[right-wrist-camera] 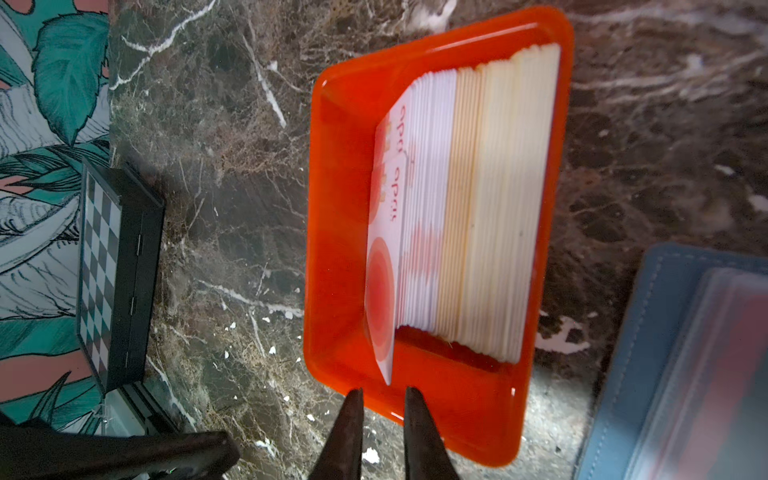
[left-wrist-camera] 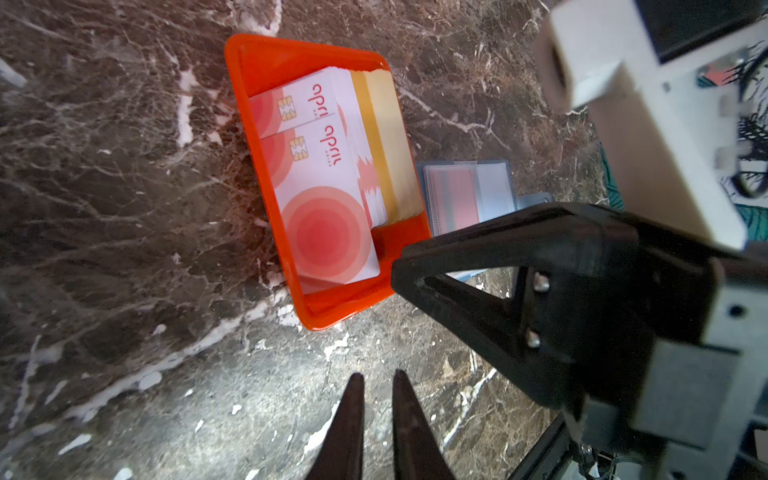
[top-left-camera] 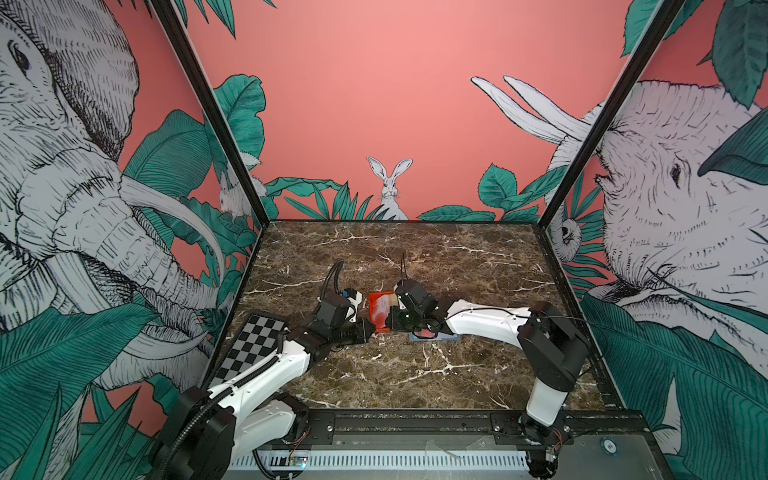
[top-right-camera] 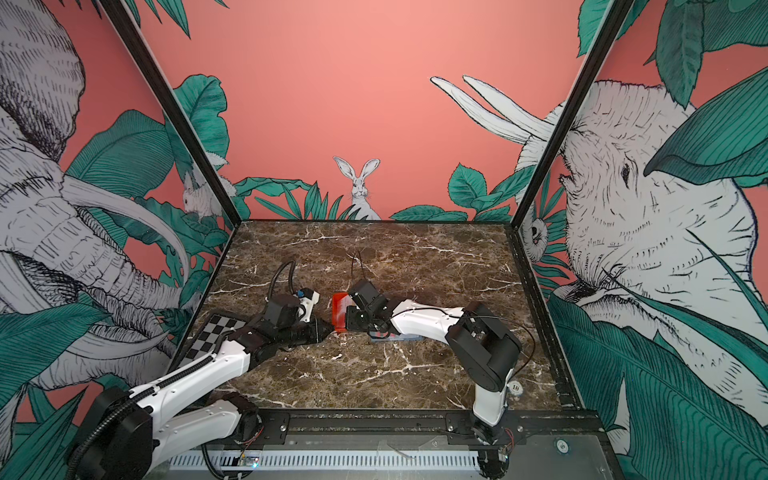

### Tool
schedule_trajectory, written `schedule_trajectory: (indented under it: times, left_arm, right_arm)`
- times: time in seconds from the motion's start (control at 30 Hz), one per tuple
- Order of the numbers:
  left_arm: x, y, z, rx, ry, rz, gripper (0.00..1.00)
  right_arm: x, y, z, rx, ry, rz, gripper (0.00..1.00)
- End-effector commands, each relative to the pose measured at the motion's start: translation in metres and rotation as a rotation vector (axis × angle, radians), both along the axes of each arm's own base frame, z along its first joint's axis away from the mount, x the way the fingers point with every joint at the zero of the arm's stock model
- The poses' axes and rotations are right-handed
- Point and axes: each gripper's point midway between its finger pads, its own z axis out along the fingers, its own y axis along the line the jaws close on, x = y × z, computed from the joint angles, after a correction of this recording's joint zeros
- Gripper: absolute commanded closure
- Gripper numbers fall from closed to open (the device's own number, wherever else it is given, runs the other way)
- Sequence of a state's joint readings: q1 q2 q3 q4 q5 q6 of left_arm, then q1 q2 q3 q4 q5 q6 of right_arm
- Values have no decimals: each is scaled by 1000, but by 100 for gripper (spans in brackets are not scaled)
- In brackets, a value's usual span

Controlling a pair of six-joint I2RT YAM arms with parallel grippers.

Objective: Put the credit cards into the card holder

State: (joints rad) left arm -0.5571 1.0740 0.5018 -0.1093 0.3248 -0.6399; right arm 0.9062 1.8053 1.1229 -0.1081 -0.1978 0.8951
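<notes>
Credit cards (right-wrist-camera: 478,199) are all standing on edge in the orange tray (right-wrist-camera: 332,232), packed toward the wall nearest the card holder (right-wrist-camera: 648,353). I'd guess that's the whole point: on edge, you get a thin rim to pinch instead of prying a flat card off the marble (right-wrist-camera: 232,249).

The front card (right-wrist-camera: 380,291) leans off the stack into the tray's bare half, so there's room for a finger on either side of it. Your right gripper (right-wrist-camera: 382,392) sits at the tray's short end with its jaws only a sliver apart. That card's corner is lined up just ahead of the gap. Nothing looks pinched yet, and I can't tell if the tips touch it.

Left gripper (left-wrist-camera: 377,386) hangs just outside the tray's corner, jaws a narrow crack apart and empty. It's probably parked there to stop the tray sliding when you pull.

The holder lies flat and open just beside the tray, clear sleeves (left-wrist-camera: 469,195) facing up, ready for a card to slide in. One sleeve looks like it has something reddish in it. Watch for dragging two cards out at once, they're packed tight.
</notes>
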Motion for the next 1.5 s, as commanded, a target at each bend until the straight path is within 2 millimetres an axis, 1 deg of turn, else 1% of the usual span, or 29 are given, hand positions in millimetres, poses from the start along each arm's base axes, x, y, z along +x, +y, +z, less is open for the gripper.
schedule_trajectory:
  times: [0.0,0.17,0.27,0.5,0.63,0.73,0.87,1.1,1.27,1.4,1.43,1.47]
  left_arm:
    - [1,0,0,-14,-1,8,84]
    - [2,-1,1,-19,-3,5,87]
    - [1,-1,-1,-16,4,-1,88]
    - [0,0,-2,-17,4,5,89]
    - [1,-1,-1,-21,3,4,89]
    - [2,-2,-1,-23,2,4,89]
    - [3,-3,0,-25,0,3,90]
    - [4,-7,7,-46,-5,-6,90]
    - [6,-11,19,-86,-19,-10,88]
    - [7,-19,31,-145,-21,-25,86]
    - [8,-21,36,-165,-26,-30,86]
    - [8,-24,41,-184,-26,-37,86]
  right_arm:
    - [3,9,1,16,-8,-1,81]
    - [5,12,-7,6,5,-6,82]
    - [5,14,-10,10,15,-4,83]
    - [7,16,-11,9,16,-3,86]
    - [7,16,-12,8,16,-5,89]
    - [7,16,-11,10,16,-5,93]
    - [7,14,0,22,-3,-9,98]
    - [4,4,24,30,-51,-5,100]
    - [4,-8,43,63,-72,7,100]
    - [3,-20,61,121,-84,23,100]
    - [4,-25,58,121,-77,22,100]
    - [3,-32,73,154,-97,23,100]
